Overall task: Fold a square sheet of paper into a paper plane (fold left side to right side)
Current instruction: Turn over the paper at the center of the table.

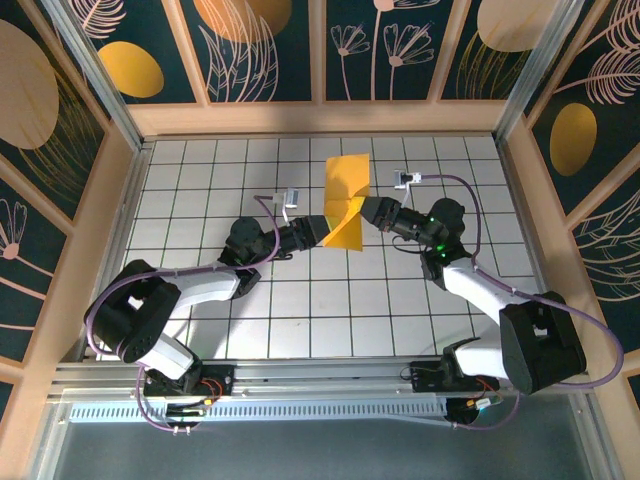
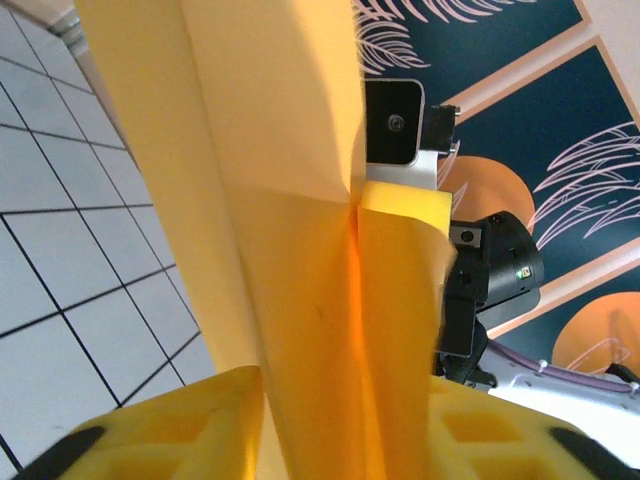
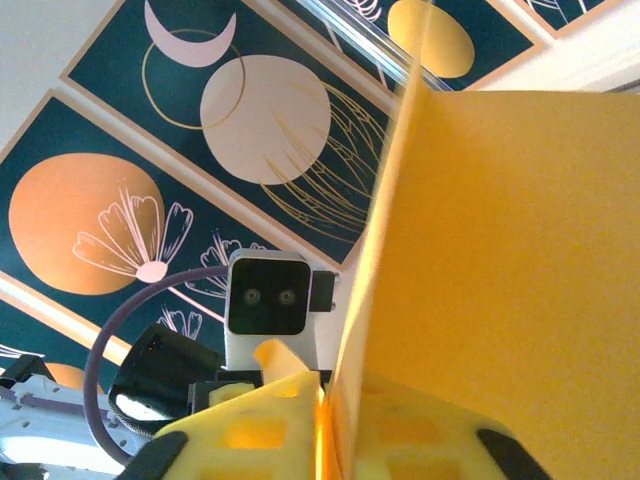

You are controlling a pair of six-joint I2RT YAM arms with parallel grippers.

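Two arms, one sheet: I have the orange-yellow paper sheet (image 1: pixel 347 190) between my end effectors over the far middle of the white-tiled table (image 1: pixel 200 190). The dark floral wall panels (image 1: pixel 260 40) are rising behind it.

My left end effector (image 1: pixel 318 231) is meeting the sheet at its near left corner. In the left wrist view its yellow fingers (image 2: pixel 180 430) are closing in on both sides of the paper, where a centre crease is running up between two folded flaps.

My right end effector (image 1: pixel 366 211) is reaching in from the right edge. In the right wrist view its yellow fingers (image 3: pixel 240 430) are sitting almost together, with the thin edge of the sheet pinched in the slit between them.

The paper is standing tilted, partly folded, one flap leaning toward the far wall. Whether its far edge is touching the tiles, I cannot tell. The two wrists are facing each other, just apart, across the sheet.
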